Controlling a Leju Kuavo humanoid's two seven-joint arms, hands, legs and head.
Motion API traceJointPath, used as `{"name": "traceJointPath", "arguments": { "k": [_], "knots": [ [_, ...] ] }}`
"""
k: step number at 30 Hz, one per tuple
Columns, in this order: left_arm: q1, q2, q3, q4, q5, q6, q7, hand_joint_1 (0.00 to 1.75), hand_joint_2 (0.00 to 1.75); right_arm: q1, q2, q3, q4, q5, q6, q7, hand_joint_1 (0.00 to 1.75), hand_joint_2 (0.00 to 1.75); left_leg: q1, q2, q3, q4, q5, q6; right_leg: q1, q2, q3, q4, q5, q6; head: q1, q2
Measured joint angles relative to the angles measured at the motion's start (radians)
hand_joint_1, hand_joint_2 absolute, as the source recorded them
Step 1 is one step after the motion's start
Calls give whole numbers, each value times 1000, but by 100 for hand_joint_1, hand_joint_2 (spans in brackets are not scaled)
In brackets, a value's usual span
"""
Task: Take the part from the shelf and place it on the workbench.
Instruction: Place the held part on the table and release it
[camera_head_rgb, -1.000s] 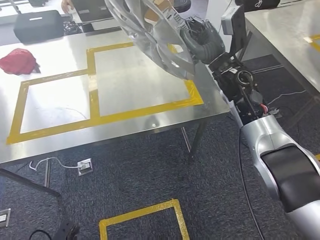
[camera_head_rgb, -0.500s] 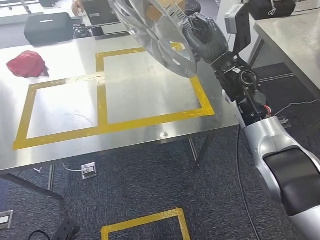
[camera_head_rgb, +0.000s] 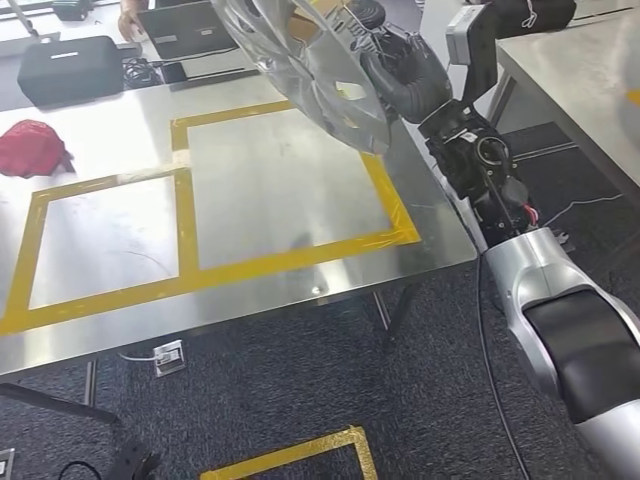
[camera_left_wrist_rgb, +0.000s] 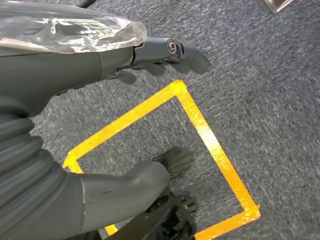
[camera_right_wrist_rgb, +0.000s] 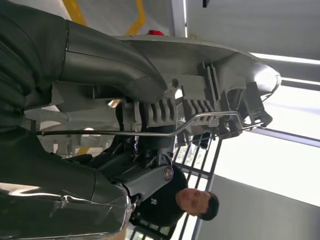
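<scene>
Head view has the right hand (camera_head_rgb: 404, 75) raised at about one o'clock, fingers clamped on the rim of the silver wheel cover (camera_head_rgb: 309, 65), which hangs tilted in the air above the far right corner of the steel workbench (camera_head_rgb: 249, 190). My guess is it is kept high and slanted so the disc clears the table edge before it comes down. Under it lies the yellow tape box (camera_head_rgb: 287, 180) at twelve o'clock, likely the spot meant for it, with a second taped box beside it toward ten. A red cloth (camera_head_rgb: 30, 148) sits at ten o'clock and a black case (camera_head_rgb: 72, 65) at eleven, both well apart from the cover. From the right wrist, thumb and fingers pinch the cover's ribbed back with its wire ring, and a person stands beyond. The left hand (camera_left_wrist_rgb: 113, 65) hangs over the carpet, fingers stretched out and holding nothing, above a taped floor square (camera_left_wrist_rgb: 203, 135)
</scene>
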Motion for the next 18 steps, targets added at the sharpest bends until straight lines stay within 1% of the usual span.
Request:
{"name": "traceJointPath", "arguments": {
  "k": [1,2,3,4,5,7,8,9,10,11,12,13,14,15,16,17,18],
  "knots": [
    [-1,1,0,0,0,0,0,0,175,0,0,0,-1,0,0,0,175,175,-2,1,7,-8,-9,3,1,1,5,-5,0,6,0,0],
    [-1,2,0,0,0,0,0,0,175,0,0,0,-2,0,0,0,175,175,-1,1,18,-17,-10,7,1,0,11,-10,-3,12,1,0],
    [-1,2,0,0,0,0,1,0,175,-1,0,-1,-3,0,-1,0,175,175,1,1,30,-27,-11,11,2,-2,15,-7,-9,16,3,0],
    [-1,2,0,0,0,0,1,0,175,-1,0,0,-4,2,-2,0,175,175,4,1,44,-36,-13,15,4,-4,9,11,-19,19,5,0],
    [-1,1,0,0,0,0,1,0,175,0,0,0,-5,6,-4,0,175,175,7,0,59,-45,-15,18,5,-5,-10,54,-38,21,8,0],
    [1,-2,0,0,0,1,1,0,175,7,0,2,-4,19,-9,-2,175,175,7,-2,77,-49,-26,24,8,-7,-81,191,-89,21,13,0],
    [3,-3,0,0,0,1,1,0,175,13,0,4,-4,27,-11,-3,175,175,7,-4,84,-49,-33,25,8,-7,-119,251,-109,21,15,0],
    [5,-5,0,0,0,1,1,0,175,17,0,5,-3,33,-14,-3,175,175,7,-6,93,-48,-41,24,8,-8,-144,279,-112,22,17,0],
    [8,-6,0,0,-1,1,1,0,175,19,1,7,-3,37,-16,-4,175,175,7,-8,102,-46,-49,23,7,-8,-154,268,-90,22,19,0],
    [9,-7,0,0,-2,1,1,0,175,19,1,8,-3,41,-17,-3,175,175,7,-11,111,-43,-58,21,7,-9,-147,219,-43,22,21,0],
    [9,-9,0,0,-2,1,1,0,175,16,1,9,-3,45,-17,-3,175,175,8,-13,120,-40,-67,18,7,-11,-133,147,17,22,23,0],
    [9,-10,0,0,-3,1,1,0,175,14,1,10,-3,49,-17,-3,175,175,7,-15,126,-36,-75,14,9,-12,-117,84,59,22,23,0],
    [9,-11,0,0,-3,2,0,0,175,11,1,11,-3,54,-18,-2,175,175,7,-16,126,-29,-82,10,11,-12,-100,32,84,18,25,0],
    [9,-12,0,0,-4,2,0,0,175,10,2,13,-2,58,-19,-3,175,175,7,-17,122,-21,-87,5,14,-13,-94,8,92,14,24,0],
    [9,-12,0,0,-4,2,0,0,175,8,3,16,-2,61,-19,-4,175,175,6,-18,116,-14,-93,0,16,-14,-90,4,85,7,23,0],
    [8,-12,0,0,-5,3,0,0,175,6,5,18,-2,65,-19,-5,175,175,5,-18,109,-7,-95,-2,17,-13,-90,3,86,4,22,0],
    [7,-12,0,0,-5,3,0,0,175,4,7,19,-1,68,-18,-7,175,175,5,-18,105,-4,-95,-2,17,-13,-97,9,89,4,21,0]
  ]
}}
